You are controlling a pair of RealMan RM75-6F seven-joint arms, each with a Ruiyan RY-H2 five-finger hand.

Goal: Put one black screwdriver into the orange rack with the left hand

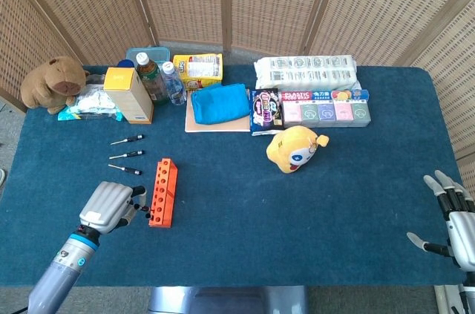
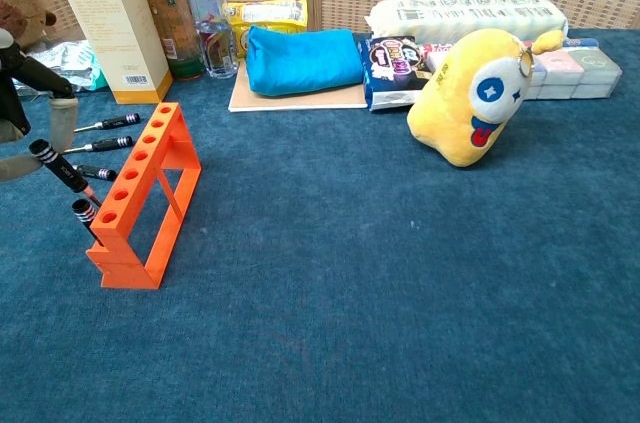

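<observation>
The orange rack [image 1: 162,192] lies near the table's front left. My left hand [image 1: 110,208] is just left of it and grips a black screwdriver [image 2: 60,171], held tilted with its tip close over the rack's [image 2: 145,193] near end. In the chest view only the hand's fingers [image 2: 62,111] show at the left edge. Another black screwdriver [image 2: 85,213] leans in the rack's nearest hole. Three more screwdrivers [image 1: 126,154] lie on the cloth behind the rack. My right hand [image 1: 453,221] hovers over the table's front right corner, fingers spread, holding nothing.
A yellow plush toy [image 1: 295,148] sits mid-table. Along the back stand a tan box [image 1: 128,94], bottles [image 1: 152,76], a blue pouch [image 1: 220,103], snack packs [image 1: 320,110] and a brown plush [image 1: 53,82]. The blue tablecloth [image 1: 297,217] covers the table.
</observation>
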